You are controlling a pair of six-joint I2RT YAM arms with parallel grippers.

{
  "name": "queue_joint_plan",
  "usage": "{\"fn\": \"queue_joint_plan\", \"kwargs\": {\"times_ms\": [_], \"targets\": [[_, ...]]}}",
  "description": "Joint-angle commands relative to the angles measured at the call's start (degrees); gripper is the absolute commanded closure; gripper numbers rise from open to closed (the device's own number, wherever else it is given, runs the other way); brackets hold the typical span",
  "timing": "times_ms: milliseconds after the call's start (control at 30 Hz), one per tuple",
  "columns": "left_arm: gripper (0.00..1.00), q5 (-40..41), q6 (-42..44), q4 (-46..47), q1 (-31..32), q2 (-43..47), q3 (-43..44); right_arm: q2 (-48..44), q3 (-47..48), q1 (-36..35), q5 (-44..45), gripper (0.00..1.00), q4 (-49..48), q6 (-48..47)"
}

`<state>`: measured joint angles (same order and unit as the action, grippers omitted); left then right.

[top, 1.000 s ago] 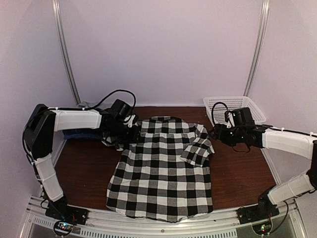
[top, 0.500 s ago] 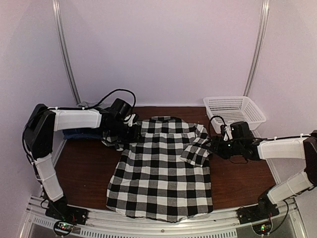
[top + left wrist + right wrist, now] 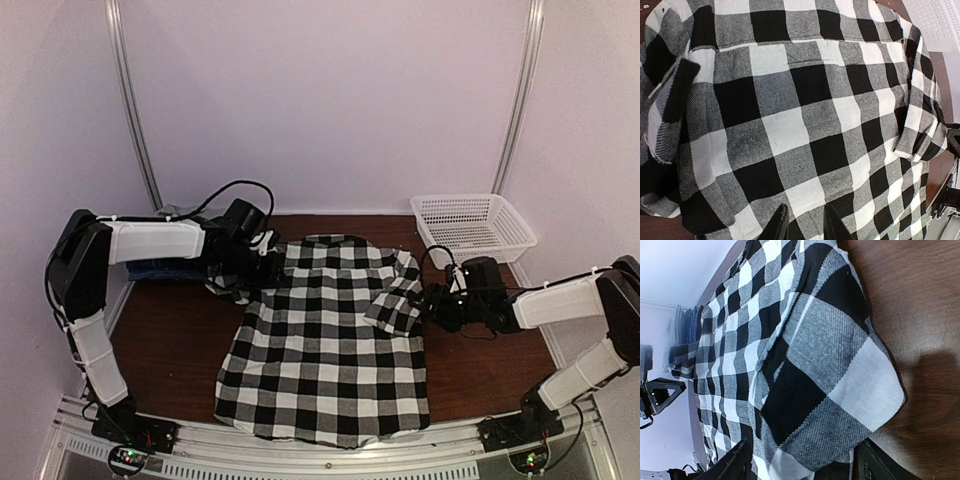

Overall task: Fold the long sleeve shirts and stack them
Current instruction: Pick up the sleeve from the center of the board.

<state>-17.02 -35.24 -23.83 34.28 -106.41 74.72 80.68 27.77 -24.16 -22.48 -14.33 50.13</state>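
One plaid shirt (image 3: 330, 340) lies spread flat on the tabletop (image 3: 170, 340), between the two grippers, with the collar on the far side. One sleeve is already folded in over the body, and its folded edge lies directly in front of the right gripper (image 3: 432, 303). A small pile of dark blue shirts (image 3: 160, 270) is seen behind the left gripper (image 3: 802, 222), partly hidden by the arm.

The cloth is judged to be light, soft and limp. It will sag and crease when lifted, and it may drag over the wood. It is best taken at a seam or a doubled edge, such as the shoulder or the folded sleeve.

The right arm is stretched low over the tabletop, the forearm almost level. Its fingers (image 3: 735, 462) are spread wide, one on each side of the folded sleeve, and nothing is pinched. The left arm is bent high at the elbow and reaches level to the shirt's shoulder. Its jaws stand close together over the plaid, but whether cloth is pinched cannot be told.
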Motion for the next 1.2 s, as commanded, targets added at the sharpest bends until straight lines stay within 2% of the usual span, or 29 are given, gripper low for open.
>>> {"fn": "queue_joint_plan", "kwargs": {"times_ms": [0, 67, 167, 433, 500, 767, 967, 1167], "targets": [[0.75, -0.8, -0.2, 1.0, 0.1, 1.3, 0.5, 1.8, -0.3, -0.5, 1.8, 0.3, -5.1, 2.4], [0.75, -0.8, -0.1, 0.9, 0.1, 1.7, 0.3, 2.4, 0.7, -0.4, 2.5, 0.37, -5.0, 2.6], [0.75, -0.1, 0.0, 0.1, 0.1, 2.3, 0.1, 1.8, 2.0, -0.5, 5.0, 0.55, -3.9, 2.3], [0.75, 1.1, 0.2, -0.9, 0.1, 3.5, -0.1, -3.2, 8.4, -0.3, 13.6, 0.92, 8.6, -4.3], [0.75, 1.0, 0.3, -0.9, 0.1, 3.5, 0.0, -4.1, 10.2, -0.4, 14.9, 0.95, 11.1, -6.0], [0.75, 1.1, 0.4, -1.1, 0.1, 3.5, 0.5, -6.1, 16.7, -0.6, 19.0, 0.95, 18.9, -12.1], [0.75, 1.1, 0.4, -1.1, 0.1, 3.9, -0.2, -6.2, 17.5, -0.9, 15.6, 0.9, 18.3, -12.4], [0.75, 1.5, 0.4, -1.2, 0.1, 4.2, -0.4, -6.0, 17.3, -4.9, 17.1, 0.92, 17.4, -13.0]]}}
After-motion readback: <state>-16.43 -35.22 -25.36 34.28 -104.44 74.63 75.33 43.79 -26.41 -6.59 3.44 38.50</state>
